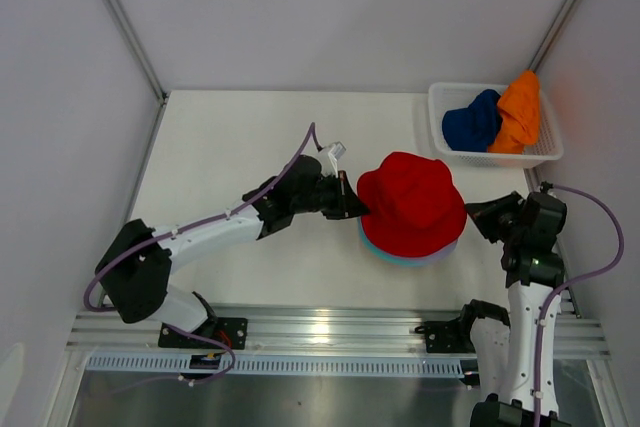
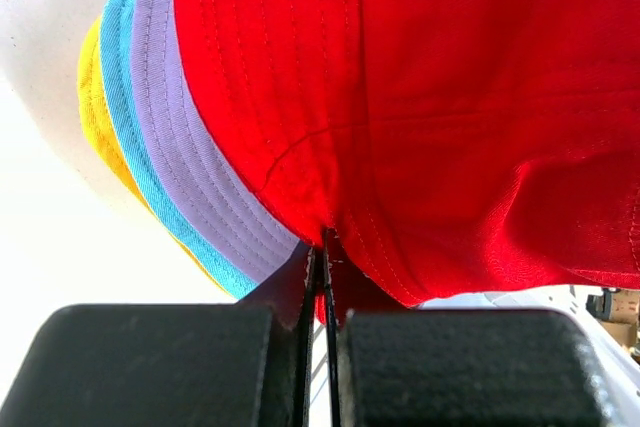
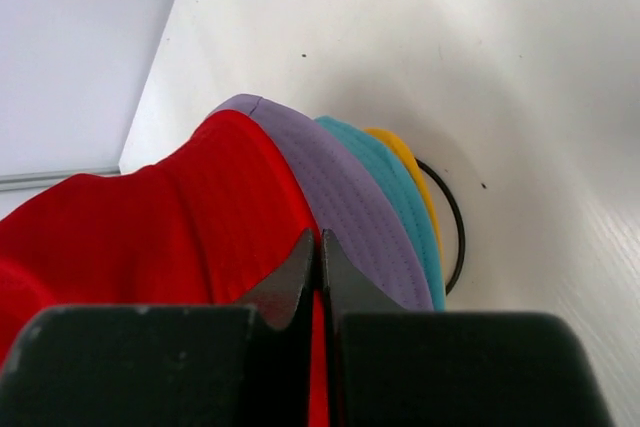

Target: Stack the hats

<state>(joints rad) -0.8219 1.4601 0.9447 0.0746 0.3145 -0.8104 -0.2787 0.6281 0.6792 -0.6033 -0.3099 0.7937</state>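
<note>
From above, the red hat (image 1: 412, 202) covers nearly all of the pile at the middle right of the table (image 1: 230, 147). Only thin slivers of teal and lavender brim peep out at its near edge, and the yellow one is hidden altogether. The wrist views fill that in: under the red brim lie the lavender hat (image 2: 190, 147), the teal hat (image 2: 125, 97) and the yellow hat (image 2: 92, 97), in that order downward.

The left gripper (image 1: 352, 202) is closed on the red hat's left brim, with fabric pinched between its fingers. The right gripper (image 1: 472, 215) is at the opposite brim with its jaws together. Red cloth shows in the slit between them, so it seems to pinch that brim too, though the contact is partly hidden.

Only the right wrist view shows a black wire ring (image 3: 457, 232) beneath the pile, mostly covered. The dark blue hat (image 1: 470, 122) and orange hat (image 1: 518, 109) sit crumpled in the white basket (image 1: 440, 97) at the far right corner.
</note>
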